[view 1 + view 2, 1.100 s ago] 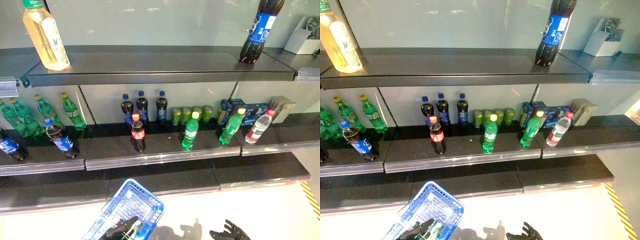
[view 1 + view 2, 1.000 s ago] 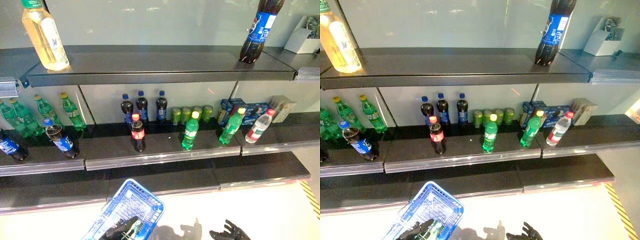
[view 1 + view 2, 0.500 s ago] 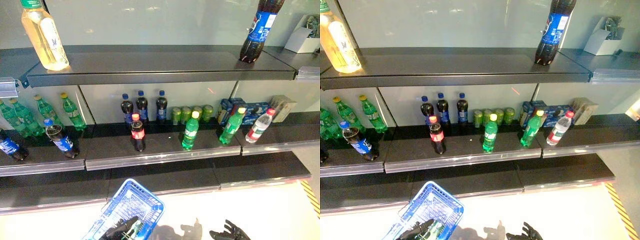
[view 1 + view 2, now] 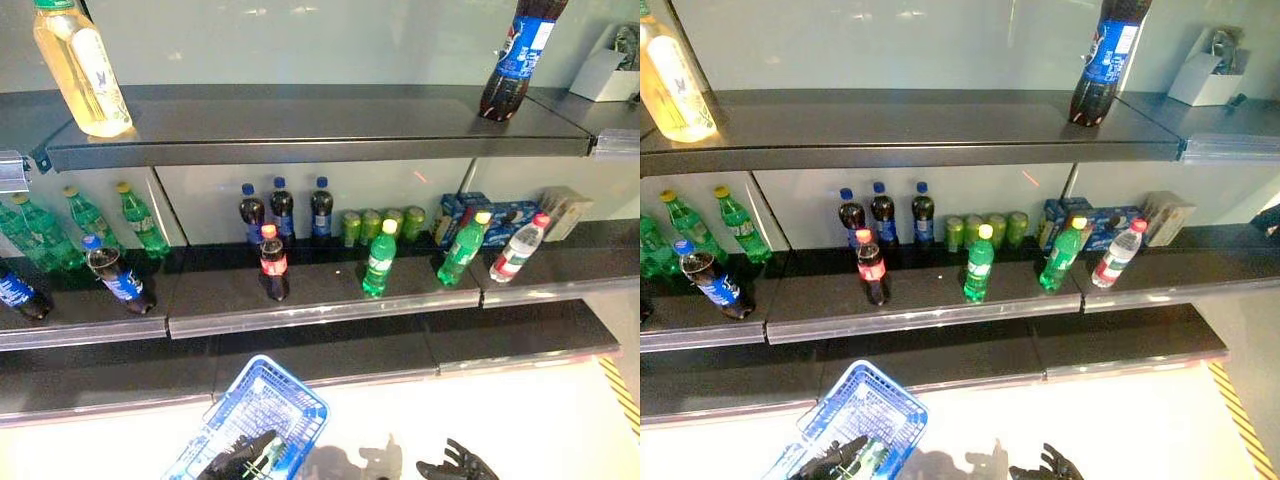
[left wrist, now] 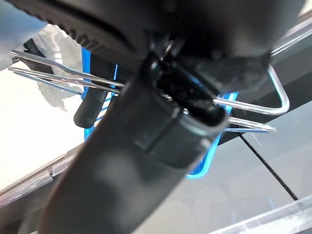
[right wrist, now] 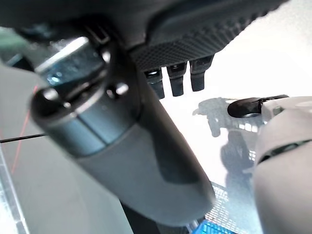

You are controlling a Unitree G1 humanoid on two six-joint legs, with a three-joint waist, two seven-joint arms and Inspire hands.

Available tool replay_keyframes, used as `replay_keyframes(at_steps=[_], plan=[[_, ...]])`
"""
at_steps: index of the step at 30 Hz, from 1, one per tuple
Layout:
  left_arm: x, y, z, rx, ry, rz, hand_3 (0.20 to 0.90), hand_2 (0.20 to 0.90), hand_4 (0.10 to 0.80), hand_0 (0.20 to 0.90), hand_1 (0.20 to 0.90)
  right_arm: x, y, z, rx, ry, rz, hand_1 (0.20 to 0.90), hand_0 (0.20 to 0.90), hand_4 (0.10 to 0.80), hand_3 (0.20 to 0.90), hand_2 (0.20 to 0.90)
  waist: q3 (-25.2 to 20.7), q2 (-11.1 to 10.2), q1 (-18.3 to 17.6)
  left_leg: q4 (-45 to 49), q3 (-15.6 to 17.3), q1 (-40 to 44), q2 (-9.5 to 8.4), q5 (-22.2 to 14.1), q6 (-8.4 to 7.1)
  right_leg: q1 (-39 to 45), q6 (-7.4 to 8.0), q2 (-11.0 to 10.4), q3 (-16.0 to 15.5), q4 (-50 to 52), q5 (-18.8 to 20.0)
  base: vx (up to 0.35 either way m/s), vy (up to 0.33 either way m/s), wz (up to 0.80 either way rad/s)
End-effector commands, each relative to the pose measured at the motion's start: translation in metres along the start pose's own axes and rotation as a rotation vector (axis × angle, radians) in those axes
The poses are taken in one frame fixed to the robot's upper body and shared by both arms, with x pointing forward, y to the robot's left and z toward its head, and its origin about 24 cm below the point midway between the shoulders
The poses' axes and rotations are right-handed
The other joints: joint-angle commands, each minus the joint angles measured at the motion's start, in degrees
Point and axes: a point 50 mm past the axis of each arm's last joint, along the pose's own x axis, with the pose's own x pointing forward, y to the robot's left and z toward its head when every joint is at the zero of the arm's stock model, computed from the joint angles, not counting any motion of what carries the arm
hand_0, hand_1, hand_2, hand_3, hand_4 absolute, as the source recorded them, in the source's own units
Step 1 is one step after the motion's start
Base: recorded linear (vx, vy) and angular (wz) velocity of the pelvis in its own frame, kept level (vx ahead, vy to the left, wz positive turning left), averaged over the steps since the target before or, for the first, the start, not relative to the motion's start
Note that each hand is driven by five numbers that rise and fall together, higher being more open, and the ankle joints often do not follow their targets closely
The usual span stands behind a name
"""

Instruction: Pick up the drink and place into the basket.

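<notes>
A blue plastic basket (image 4: 293,400) hangs low in front of the shelves. My left hand (image 4: 238,460) is curled round its wire handles (image 5: 253,105). Something green and white (image 4: 268,456) shows inside the basket under that hand. My right hand (image 4: 455,466) hangs at the bottom edge, right of the basket, fingers (image 6: 176,79) straight and holding nothing. On the middle shelf stand a red-capped cola bottle (image 4: 272,265), a green soda bottle (image 4: 379,262), another green bottle (image 4: 462,248) and a water bottle (image 4: 516,250).
Three blue-capped dark bottles (image 4: 283,210) and green cans (image 4: 380,224) stand at the shelf's back. Green bottles (image 4: 135,218) and a leaning cola bottle (image 4: 118,281) fill the left bay. The top shelf (image 4: 300,130) carries a yellow tea bottle (image 4: 82,70) and a big cola bottle (image 4: 515,60).
The whole picture has shifted slightly, so the camera moved. Both hands, the basket and the bottles keep their places.
</notes>
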Motion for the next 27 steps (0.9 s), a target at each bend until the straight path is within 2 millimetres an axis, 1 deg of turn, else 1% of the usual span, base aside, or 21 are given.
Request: replay_keyframes(at_steps=[1, 2, 3, 4, 5, 6, 8, 9, 11, 13, 14, 15, 17, 18, 19, 21, 22, 23, 25, 26, 27], plan=[[0.018, -0.048, 0.035, 0.075, -0.110, -0.239, 0.200, 0.300, 0.100, 0.300, 0.300, 0.011, -0.005, 0.053, -0.085, -0.155, 0.004, 0.900, 0.900, 0.800, 0.900, 0.900, 3.96, 1.63, 1.60, 9.48, 5.41, -7.71, -0.38, 3.70, -1.48, 3.06, -1.39, 1.53, -2.95, 6.66, -7.89, -0.084, -0.017, 0.43], [0.019, -0.051, 0.035, 0.082, -0.104, -0.248, 0.200, 0.300, 0.100, 0.300, 0.300, 0.011, -0.006, 0.054, -0.093, -0.157, -0.004, 0.900, 0.900, 0.800, 0.900, 0.900, 4.43, 1.86, 1.59, 9.83, 6.12, -8.62, 0.67, 4.75, -1.95, 3.01, -1.46, 1.31, -3.41, 7.11, -8.13, -0.055, 0.038, 0.64], [0.020, -0.055, 0.036, 0.095, -0.096, -0.262, 0.200, 0.300, 0.100, 0.300, 0.300, 0.010, -0.009, 0.055, -0.080, -0.163, -0.023, 0.900, 0.900, 0.800, 0.900, 0.900, 4.86, 2.20, 1.23, 8.27, 8.65, -9.19, 3.23, 6.79, -2.73, 3.03, -1.53, 1.02, -4.42, 7.56, -8.53, -0.067, 0.114, 0.78], [0.021, -0.059, 0.037, 0.111, -0.088, -0.276, 0.200, 0.300, 0.100, 0.300, 0.300, 0.010, -0.014, 0.057, -0.053, -0.168, -0.047, 0.900, 0.900, 0.800, 0.900, 0.900, 5.17, 2.72, 0.72, 4.02, 12.08, -8.87, 5.78, 9.63, -3.63, 3.23, -1.40, 0.82, -5.94, 7.71, -8.82, -0.035, 0.156, 0.78], [0.021, -0.059, 0.037, 0.108, -0.089, -0.279, 0.200, 0.300, 0.100, 0.300, 0.300, 0.010, -0.016, 0.058, -0.048, -0.169, -0.056, 0.900, 0.900, 0.800, 0.900, 0.900, 5.39, 3.08, 0.64, 1.59, 12.88, -8.73, 6.48, 11.55, -4.21, 3.49, -1.34, 0.81, -6.35, 7.70, -8.94, 0.009, 0.155, 0.67], [0.021, -0.059, 0.036, 0.104, -0.093, -0.279, 0.200, 0.300, 0.100, 0.300, 0.300, 0.010, -0.017, 0.058, -0.051, -0.168, -0.058, 0.900, 0.900, 0.800, 0.900, 0.900, 5.51, 3.32, 0.77, 0.67, 12.49, -9.18, 6.90, 13.02, -4.62, 3.67, -1.40, 0.94, -6.21, 7.71, -9.09, 0.078, 0.131, 0.59], [0.021, -0.058, 0.035, 0.074, -0.106, -0.276, 0.200, 0.300, 0.100, 0.300, 0.300, 0.008, -0.023, 0.055, -0.074, -0.162, -0.059, 0.900, 0.900, 0.800, 0.900, 0.900, 5.50, 3.75, 1.01, -0.53, 11.68, -11.56, 8.59, 15.52, -5.53, 4.20, -1.58, 0.74, -5.75, 7.82, -9.74, 0.201, 0.224, 0.56], [0.021, -0.057, 0.033, 0.061, -0.105, -0.280, 0.200, 0.300, 0.100, 0.300, 0.300, 0.006, -0.027, 0.052, -0.088, -0.158, -0.061, 0.900, 0.900, 0.800, 0.900, 0.900, 5.21, 3.64, 0.95, -0.54, 11.96, -12.41, 9.29, 15.11, -6.27, 5.14, -1.31, -0.02, -5.53, 8.00, -10.90, 0.239, 0.243, 0.49], [0.021, -0.057, 0.031, 0.050, -0.097, -0.282, 0.200, 0.300, 0.100, 0.300, 0.300, 0.005, -0.031, 0.051, -0.094, -0.159, -0.068, 0.900, 0.900, 0.800, 0.900, 0.900, 4.77, 3.71, 1.07, -0.54, 12.13, -12.88, 9.52, 14.90, -6.38, 5.91, -1.12, -0.71, -5.79, 8.18, -11.66, 0.210, 0.283, 0.33], [0.019, -0.051, 0.024, 0.039, -0.082, -0.270, 0.200, 0.300, 0.100, 0.300, 0.300, 0.004, -0.035, 0.051, -0.091, -0.164, -0.088, 0.900, 0.900, 0.800, 0.900, 0.900, 4.05, 3.83, 1.59, -0.54, 12.19, -12.51, 9.36, 13.22, -6.08, 6.96, -0.60, -2.04, -6.20, 8.57, -12.49, 0.237, 0.438, 0.13], [0.018, -0.047, 0.021, 0.033, -0.079, -0.258, 0.200, 0.300, 0.100, 0.300, 0.300, 0.004, -0.034, 0.051, -0.091, -0.165, -0.088, 0.900, 0.900, 0.800, 0.900, 0.900, 3.68, 3.74, 2.01, -0.54, 12.30, -12.15, 8.90, 12.33, -5.07, 7.35, -0.10, -2.85, -6.65, 8.45, -11.95, 0.245, 0.464, 0.03], [0.017, -0.044, 0.021, 0.031, -0.079, -0.250, 0.200, 0.300, 0.100, 0.300, 0.300, 0.005, -0.033, 0.050, -0.090, -0.163, -0.084, 0.900, 0.900, 0.800, 0.900, 0.900, 3.33, 3.32, 2.26, -0.54, 12.04, -11.55, 8.32, 11.20, -4.61, 7.83, 0.61, -3.69, -6.72, 8.51, -12.03, 0.231, 0.416, 0.02], [0.016, -0.042, 0.024, 0.029, -0.086, -0.240, 0.200, 0.300, 0.100, 0.300, 0.300, 0.005, -0.029, 0.048, -0.090, -0.154, -0.078, 0.900, 0.900, 0.800, 0.900, 0.900, 2.76, 2.33, 2.75, -0.54, 11.98, -10.89, 7.26, 9.87, -3.82, 8.81, 2.10, -5.09, -6.91, 8.34, -11.66, 0.193, 0.288, -0.04], [0.016, -0.042, 0.026, 0.028, -0.090, -0.238, 0.200, 0.300, 0.100, 0.300, 0.300, 0.005, -0.028, 0.046, -0.090, -0.153, -0.075, 0.900, 0.900, 0.800, 0.900, 0.900, 2.64, 1.96, 2.94, -0.52, 11.96, -10.83, 6.88, 9.62, -3.53, 9.14, 2.56, -5.53, -6.92, 8.18, -11.44, 0.197, 0.334, -0.15], [0.016, -0.042, 0.034, 0.028, -0.100, -0.239, 0.200, 0.300, 0.100, 0.300, 0.300, 0.004, -0.026, 0.042, -0.090, -0.144, -0.072, 0.900, 0.900, 0.800, 0.900, 0.900, 2.31, 0.88, 3.62, 0.43, 11.72, -11.26, 5.82, 8.70, -2.62, 10.07, 3.91, -6.90, -7.10, 8.06, -10.94, 0.164, 0.302, -0.11], [0.017, -0.043, 0.039, 0.039, -0.103, -0.240, 0.200, 0.300, 0.100, 0.300, 0.300, 0.004, -0.024, 0.039, -0.076, -0.141, -0.073, 0.900, 0.900, 0.800, 0.900, 0.900, 2.03, 0.01, 4.12, 0.51, 10.93, -11.17, 4.66, 7.94, -1.72, 9.94, 5.03, -7.94, -7.06, 8.52, -10.29, 0.134, 0.275, -0.01], [0.016, -0.044, 0.042, 0.047, -0.104, -0.241, 0.200, 0.300, 0.100, 0.300, 0.300, 0.004, -0.023, 0.039, -0.063, -0.142, -0.076, 0.900, 0.900, 0.800, 0.900, 0.900, 1.89, -0.51, 4.37, 0.41, 10.42, -11.00, 3.61, 7.28, -1.00, 9.50, 5.61, -8.84, -6.79, 9.47, -9.43, 0.124, 0.346, 0.05], [0.017, -0.044, 0.047, 0.057, -0.110, -0.237, 0.200, 0.300, 0.100, 0.300, 0.300, 0.005, -0.021, 0.040, -0.053, -0.148, -0.077, 0.900, 0.900, 0.800, 0.900, 0.900, 1.79, -1.31, 4.56, 0.29, 9.59, -10.82, 1.77, 6.27, 0.15, 8.18, 6.51, -10.83, -5.85, 11.99, -6.39, 0.117, 0.369, 0.09], [0.017, -0.045, 0.052, 0.056, -0.123, -0.230, 0.200, 0.300, 0.100, 0.300, 0.300, 0.005, -0.019, 0.042, -0.047, -0.156, -0.070, 0.900, 0.900, 0.800, 0.900, 0.900, 1.65, -1.85, 4.67, 0.12, 8.81, -10.74, 0.28, 5.38, 1.22, 6.48, 7.21, -12.62, -4.89, 14.99, -3.30, 0.081, 0.288, 0.01], [0.017, -0.046, 0.058, 0.058, -0.133, -0.224, 0.200, 0.300, 0.100, 0.300, 0.300, 0.006, -0.019, 0.044, -0.044, -0.164, -0.061, 0.900, 0.900, 0.800, 0.900, 0.900, 1.68, -1.77, 4.52, -0.13, 8.04, -10.22, -0.71, 4.47, 2.12, 4.16, 7.48, -14.17, -3.83, 19.06, -0.49, 0.063, 0.220, -0.11], [0.017, -0.047, 0.060, 0.056, -0.139, -0.220, 0.200, 0.300, 0.100, 0.300, 0.300, 0.006, -0.018, 0.045, -0.045, -0.167, -0.056, 0.900, 0.900, 0.800, 0.900, 0.900, 1.54, -1.54, 4.44, -0.36, 7.75, -10.00, -1.00, 4.10, 2.54, 2.66, 7.45, -14.42, -3.28, 20.70, 0.59, 0.064, 0.210, -0.14]])
